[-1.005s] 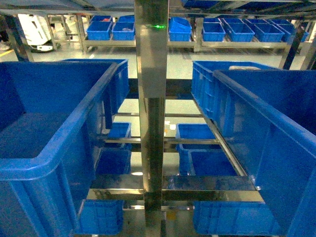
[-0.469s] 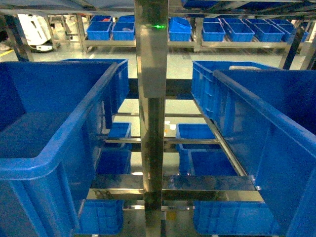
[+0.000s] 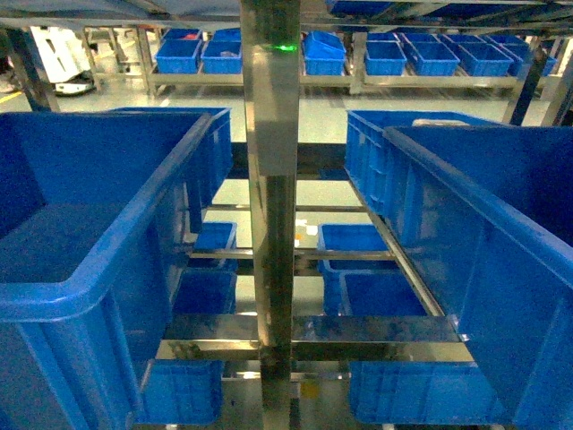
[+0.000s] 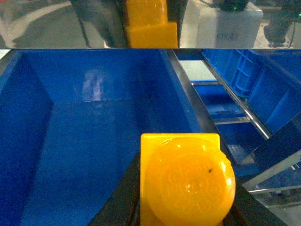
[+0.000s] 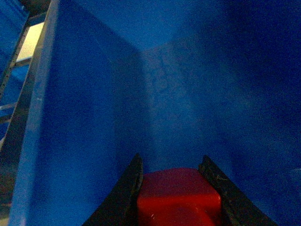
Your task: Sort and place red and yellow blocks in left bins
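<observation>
Up close, the left gripper (image 4: pixel 186 207) clamps a yellow block (image 4: pixel 186 181) above the open left bin (image 4: pixel 101 89). Similarly, the right gripper (image 5: pixel 176 197) pinches a red block (image 5: pixel 178 195), apparently inside a blue bin (image 5: pixel 84 94). Beyond, a steel post (image 3: pixel 273 179) stands between the bins.

A steel rack (image 3: pixel 273 179) is seen, its upright post running down the middle of the head frame. On its upper level, a large blue bin (image 3: pixel 98 260) is set at the left of the frame and another (image 3: pixel 483 242) at the right, with further bins (image 3: pixel 210 148) placed behind each. Smaller blue bins (image 3: pixel 363 269) are held on the lower shelves at centre. A second rack (image 3: pixel 358 79) along the top edge is loaded with a row of blue bins (image 3: pixel 430 55).
</observation>
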You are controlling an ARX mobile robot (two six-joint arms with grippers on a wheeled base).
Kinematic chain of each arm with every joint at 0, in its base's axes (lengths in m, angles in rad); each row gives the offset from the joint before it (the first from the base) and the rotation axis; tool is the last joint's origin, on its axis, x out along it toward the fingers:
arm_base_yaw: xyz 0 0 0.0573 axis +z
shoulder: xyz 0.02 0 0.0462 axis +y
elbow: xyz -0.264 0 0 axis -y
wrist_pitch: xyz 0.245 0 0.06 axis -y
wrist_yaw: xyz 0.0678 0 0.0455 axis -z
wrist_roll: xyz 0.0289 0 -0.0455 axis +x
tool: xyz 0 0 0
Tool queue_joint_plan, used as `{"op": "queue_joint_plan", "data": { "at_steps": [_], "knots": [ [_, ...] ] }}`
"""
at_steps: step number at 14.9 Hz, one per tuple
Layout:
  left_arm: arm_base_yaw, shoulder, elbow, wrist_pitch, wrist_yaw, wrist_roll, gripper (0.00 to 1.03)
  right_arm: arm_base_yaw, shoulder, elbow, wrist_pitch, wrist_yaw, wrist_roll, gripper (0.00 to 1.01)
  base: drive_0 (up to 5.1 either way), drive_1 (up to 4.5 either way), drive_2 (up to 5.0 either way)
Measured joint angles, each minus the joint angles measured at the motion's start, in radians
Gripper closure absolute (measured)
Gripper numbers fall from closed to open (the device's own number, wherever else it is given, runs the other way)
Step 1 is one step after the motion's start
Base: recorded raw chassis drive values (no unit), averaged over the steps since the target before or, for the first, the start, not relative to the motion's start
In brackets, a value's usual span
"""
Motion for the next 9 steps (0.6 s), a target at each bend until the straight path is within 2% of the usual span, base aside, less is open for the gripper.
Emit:
{"op": "queue_joint_plan", "data": {
  "at_steps": [2, 3, 5, 7, 9],
  "knots": [
    [0.0, -0.001, 0.0, 0.0, -0.001, 0.0, 0.76, -0.002, 0.05, 0.013, 0.002, -0.002, -0.004, 0.73, 0.0, 0.0, 0.0],
    [0.0, -0.001, 0.0, 0.0, -0.001, 0.0, 0.76, -0.002, 0.053, 0.013, 0.021, 0.003, -0.022, 0.73, 0.0, 0.0, 0.0],
    [0.0, -0.001, 0.0, 0.0, -0.001, 0.0, 0.76, -0.008, 0.138, 0.034, 0.04, 0.051, -0.07, 0.73, 0.0, 0.0, 0.0],
    [0.0, -0.001, 0.0, 0.0, -0.001, 0.0, 0.76, -0.041, 0.248, 0.061, 0.045, 0.085, -0.119, 0.73, 0.0, 0.0, 0.0],
    [0.0, -0.002, 0.0, 0.0, -0.001, 0.0, 0.76, -0.077, 0.287, 0.087, 0.108, 0.088, -0.138, 0.73, 0.0, 0.0, 0.0]
  ]
}}
